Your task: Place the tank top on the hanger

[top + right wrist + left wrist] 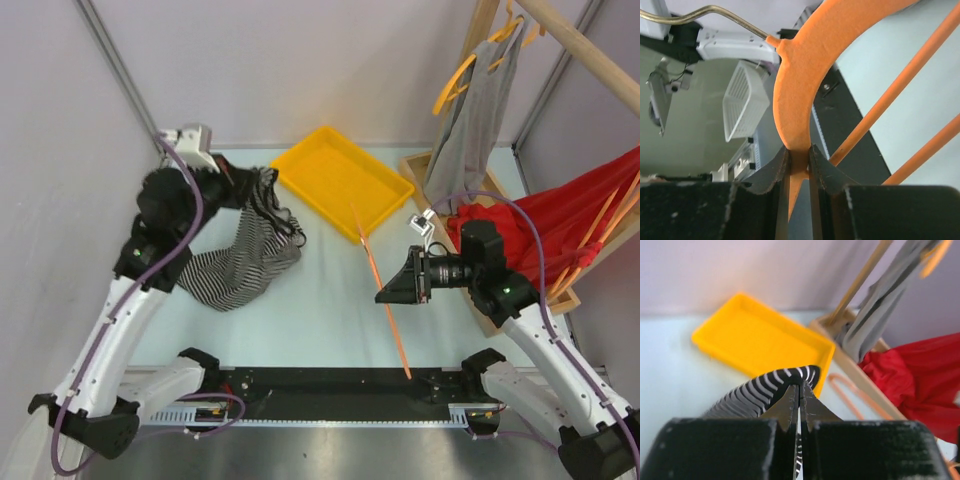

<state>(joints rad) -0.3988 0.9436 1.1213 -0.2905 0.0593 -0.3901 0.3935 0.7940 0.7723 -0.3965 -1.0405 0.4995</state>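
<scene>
1. The left gripper [799, 390] is clenched on a fold of the small black-and-white striped tank top [245, 255]. The garment is held raised at the table's left, and its lower part trails onto the pale table surface [320, 310].
2. The right gripper [799, 156] is clamped on the curved shoulder of the thin orange plastic hanger [795, 75], not far from its silver wire hook [715, 6]. The hanger is held edge-on above the table, right of centre.
3. The tank top is judged light, soft and limp, so sagging and bunching are to be expected. A strap or neckline edge is the better hold, so that an opening can be spread.
4. The hanger is judged light, stiff and smooth, and it may pivot in so narrow a pinch.
5. A shallow yellow plastic tray [340, 180] lies behind, between the arms.
6. At the right, a plain grey garment [470, 130] and a big red cloth [560, 220] are hung on a wooden rack [580, 45]. The red cloth is close behind the right arm and could be snagged.
</scene>
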